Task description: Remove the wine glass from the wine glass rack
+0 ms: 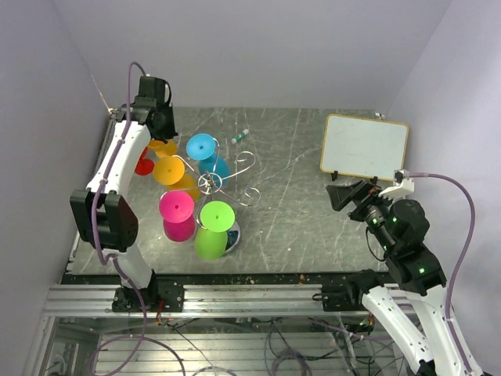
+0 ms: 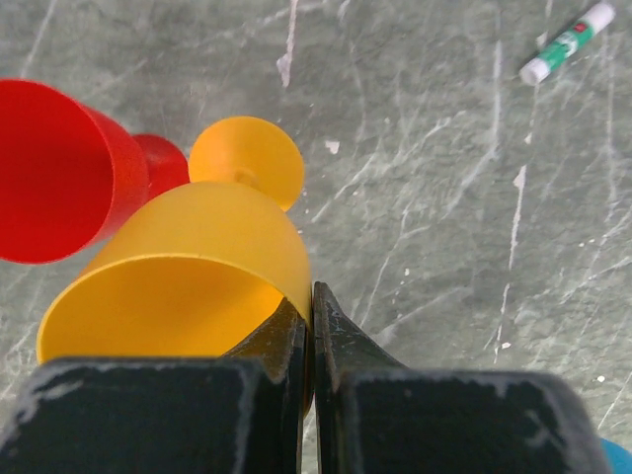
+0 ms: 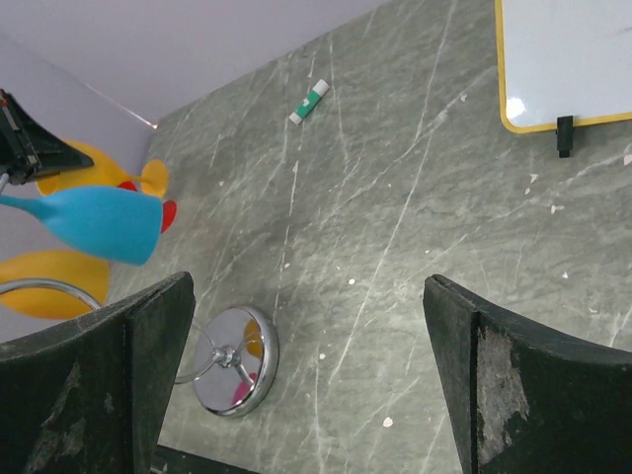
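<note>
The chrome wine glass rack [image 1: 210, 182] stands mid-table with blue [image 1: 202, 146], orange [image 1: 169, 171], pink [image 1: 177, 207] and green [image 1: 217, 215] glasses hanging on it. Its two right hooks are bare. My left gripper [image 1: 160, 128] is left of the rack, shut on the rim of another orange wine glass [image 2: 188, 267], one finger inside the bowl and one outside [image 2: 312, 296]. A red glass [image 2: 54, 168] stands upright beside it. My right gripper [image 3: 306, 380] is open and empty, well right of the rack; its view shows the mirrored base [image 3: 235, 360].
A green-and-white glue stick [image 1: 240, 137] lies behind the rack. A yellow-framed whiteboard [image 1: 364, 145] stands at the back right, just beyond my right gripper [image 1: 342, 196]. White walls close in the table on the left, back and right.
</note>
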